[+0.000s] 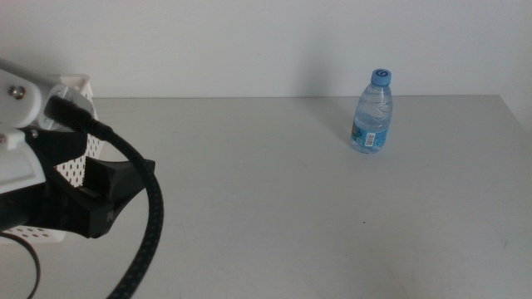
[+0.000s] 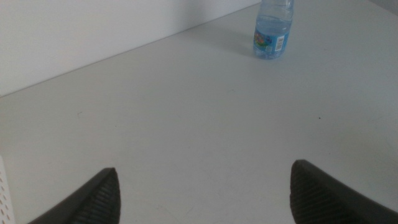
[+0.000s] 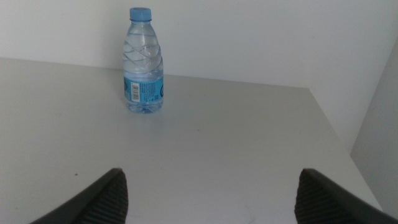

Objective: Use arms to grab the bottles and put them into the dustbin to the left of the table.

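Water bottle [image 1: 372, 111] upright on table [image 1: 291, 208]; dustbin [image 1: 79, 170] clear only in middle view.

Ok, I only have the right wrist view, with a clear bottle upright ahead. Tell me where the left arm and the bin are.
Observer: The left gripper is at the table's left side, in front of the white perforated plastic basket.
Operator: Report its jaws.
Observer: Open and empty in the left wrist view, wide apart over the light-grey tabletop.
Operator: Check for other bottles on the table.
Observer: The middle view shows only the clear plastic water bottle with blue cap and label, standing at the far right; your right gripper is open, short of it.
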{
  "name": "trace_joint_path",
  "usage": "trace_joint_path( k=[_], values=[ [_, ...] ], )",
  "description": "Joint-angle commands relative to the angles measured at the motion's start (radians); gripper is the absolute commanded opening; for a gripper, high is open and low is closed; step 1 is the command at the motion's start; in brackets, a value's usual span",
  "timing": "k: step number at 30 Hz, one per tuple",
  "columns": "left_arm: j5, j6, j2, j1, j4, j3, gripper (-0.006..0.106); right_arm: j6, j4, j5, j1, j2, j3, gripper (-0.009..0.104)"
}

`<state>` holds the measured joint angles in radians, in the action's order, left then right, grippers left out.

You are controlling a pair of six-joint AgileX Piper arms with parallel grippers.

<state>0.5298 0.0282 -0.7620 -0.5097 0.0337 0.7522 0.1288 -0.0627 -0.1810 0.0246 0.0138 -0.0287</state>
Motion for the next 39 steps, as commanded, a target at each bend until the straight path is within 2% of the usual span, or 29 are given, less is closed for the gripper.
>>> trace_joint_path(
  k=[1,3,6,8,12,14,17,19,21,23,25,30,34,39],
  values=[
    [-0.071,-0.004,0.005,-0.008,0.001,0.028,0.094,-0.013,-0.014,0.111,-0.002,0.021,0.010,0.094],
    [-0.071,-0.004,0.005,-0.008,0.001,0.028,0.094,-0.026,-0.023,0.146,-0.002,0.021,0.010,0.094],
    [-0.071,-0.004,0.005,-0.008,0.001,0.028,0.094,-0.003,0.039,0.203,-0.002,-0.009,0.010,0.094],
    [-0.071,-0.004,0.003,-0.008,0.001,0.028,0.094,-0.018,0.042,0.241,-0.002,-0.076,0.010,0.094],
    [-0.071,-0.004,-0.002,-0.008,0.001,0.028,0.094,-0.085,0.047,0.428,-0.002,-0.285,0.010,0.094],
    [-0.071,-0.004,-0.002,-0.008,0.001,0.028,0.094,-0.117,0.081,0.554,-0.002,-0.400,0.010,0.094],
    [-0.071,-0.004,-0.002,-0.008,0.001,0.028,0.094,-0.151,0.207,0.774,-0.002,-0.607,0.011,0.094],
    [-0.071,-0.004,-0.002,-0.008,0.001,0.028,0.094,-0.201,0.318,0.949,-0.002,-0.755,0.011,0.094],
    [-0.071,-0.004,-0.002,-0.008,0.001,0.028,0.094,-0.242,0.390,1.108,-0.002,-0.893,0.014,0.094],
    [-0.071,-0.004,-0.002,-0.008,0.001,0.028,0.094,-0.257,0.431,1.257,-0.002,-1.034,0.027,0.094],
    [-0.071,-0.004,-0.002,-0.008,0.001,0.028,0.094,-0.256,0.436,1.375,-0.002,-1.185,0.057,0.094],
    [-0.071,-0.004,-0.002,-0.008,0.001,0.028,0.094,-0.260,0.451,1.519,-0.002,-1.481,0.148,0.094],
    [-0.071,-0.004,-0.002,-0.008,0.001,0.028,0.094,-0.260,0.488,1.517,-0.002,-1.606,0.233,0.094],
    [-0.071,-0.004,-0.002,-0.008,0.001,0.028,0.094,-0.260,0.493,1.515,-0.002,-1.678,0.352,0.094]
  ],
)
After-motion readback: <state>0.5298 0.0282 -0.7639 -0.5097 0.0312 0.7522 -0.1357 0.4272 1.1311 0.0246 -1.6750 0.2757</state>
